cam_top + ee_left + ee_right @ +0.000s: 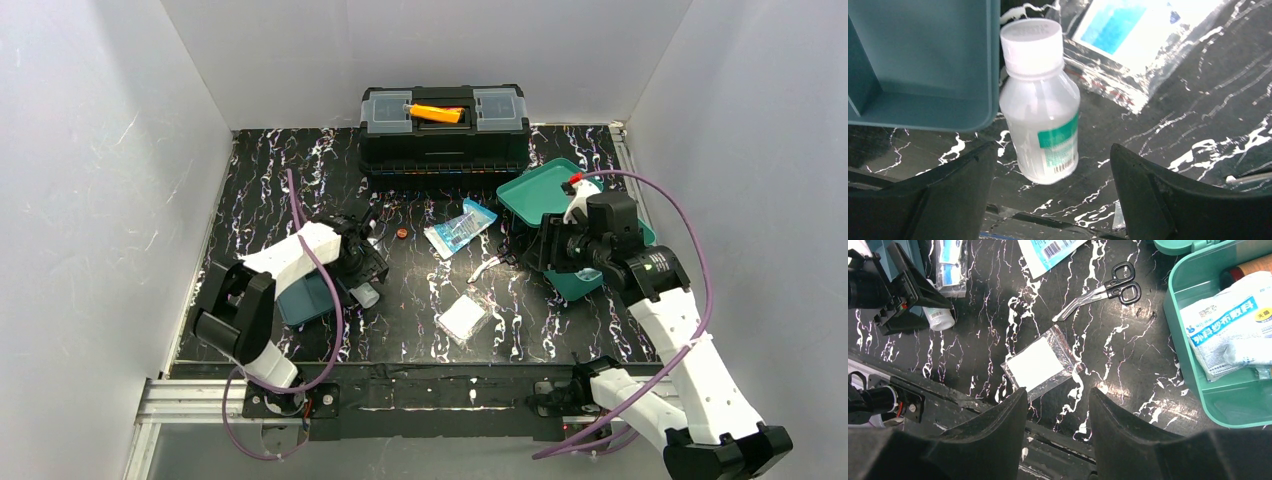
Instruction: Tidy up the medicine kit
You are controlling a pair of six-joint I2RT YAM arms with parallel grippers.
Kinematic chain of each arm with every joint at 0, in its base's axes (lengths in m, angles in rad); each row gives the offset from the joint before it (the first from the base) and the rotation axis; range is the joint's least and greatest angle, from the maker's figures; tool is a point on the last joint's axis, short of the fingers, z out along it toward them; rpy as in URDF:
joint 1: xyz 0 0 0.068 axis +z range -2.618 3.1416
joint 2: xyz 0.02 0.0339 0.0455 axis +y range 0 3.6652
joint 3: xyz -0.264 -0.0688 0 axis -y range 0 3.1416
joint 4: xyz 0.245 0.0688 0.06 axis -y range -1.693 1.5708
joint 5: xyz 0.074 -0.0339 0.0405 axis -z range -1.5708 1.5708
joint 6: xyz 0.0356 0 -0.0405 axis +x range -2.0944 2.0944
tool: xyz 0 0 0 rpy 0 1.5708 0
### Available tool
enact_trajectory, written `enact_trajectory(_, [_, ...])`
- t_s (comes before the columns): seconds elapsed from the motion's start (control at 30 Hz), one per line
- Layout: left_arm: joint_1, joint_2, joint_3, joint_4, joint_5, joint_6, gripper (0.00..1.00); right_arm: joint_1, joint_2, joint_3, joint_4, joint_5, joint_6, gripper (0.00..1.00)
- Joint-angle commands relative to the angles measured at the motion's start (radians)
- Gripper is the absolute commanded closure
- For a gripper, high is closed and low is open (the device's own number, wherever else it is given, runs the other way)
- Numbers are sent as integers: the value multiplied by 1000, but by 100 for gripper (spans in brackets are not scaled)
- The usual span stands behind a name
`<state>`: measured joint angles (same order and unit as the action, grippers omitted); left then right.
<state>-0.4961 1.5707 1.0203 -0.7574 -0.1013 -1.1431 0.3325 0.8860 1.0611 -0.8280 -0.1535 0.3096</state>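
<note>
Overhead and wrist views of a black counter (pixel 420 335) veined with white, walled in white, with two white robot arms at its near edge

The medicine kit (pixel 1233 405), a teal-green box with rounded corners, lies open at the right side of the counter, its lid flat behind it toward the back wall. White and blue packets (pixel 1228 327) rest inside the box. The right claw (pixel 1058 395) hangs over the counter just left of the kit, its two black fingers parted with nothing between them.

A darker teal tray (pixel 923 60) sits apart from the kit, on the left side of the counter. A small clear bottle (pixel 1040 117) with a white cap and a green label lies on its side, touching or almost touching the tray's right edge. The left claw (pixel 1053 165) is released, its fingers spread wide on either side of the bottle's base and not touching it.

Between the two arms lie a pair of black-handled scissors (pixel 1103 290), a clear bag holding a white pad (pixel 1038 365), and a blue and white packet (pixel 460 228). A small round brown thing (pixel 401 235) lies near the packet; what it is cannot be made out. A black toolbox (pixel 445 130) with an orange object on top stands against the back wall
</note>
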Motion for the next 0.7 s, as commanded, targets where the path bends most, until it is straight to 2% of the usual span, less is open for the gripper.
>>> enact_trajectory(0.0, [21, 33, -4, 4, 19, 53, 22, 10, 10, -5, 50, -20, -4, 45])
enact_trajectory(0.13, [21, 52, -2, 12, 32, 60, 29, 13, 16, -10, 52, -15, -4, 46])
enact_trajectory(0.3, [21, 45, -9, 14, 23, 66, 44, 18, 15, -18, 52, -11, -3, 46])
enact_trajectory(0.33, [21, 43, -11, 14, 22, 67, 49, 18, 14, -20, 52, -11, -2, 46])
enact_trajectory(0.43, [22, 25, 6, 12, 28, 100, 72, 20, -3, -22, 40, 2, 1, 46])
enact_trajectory(0.5, [22, -13, 47, -14, 29, 156, 82, 22, -20, -25, 27, 11, 4, 46])
enact_trajectory(0.57, [22, -61, 90, -54, 24, 190, 86, 22, -34, -26, 19, 15, 11, 46])
enact_trajectory(0.67, [22, -163, 168, -159, -48, 241, 87, 26, -49, -30, 12, 17, 25, 47])
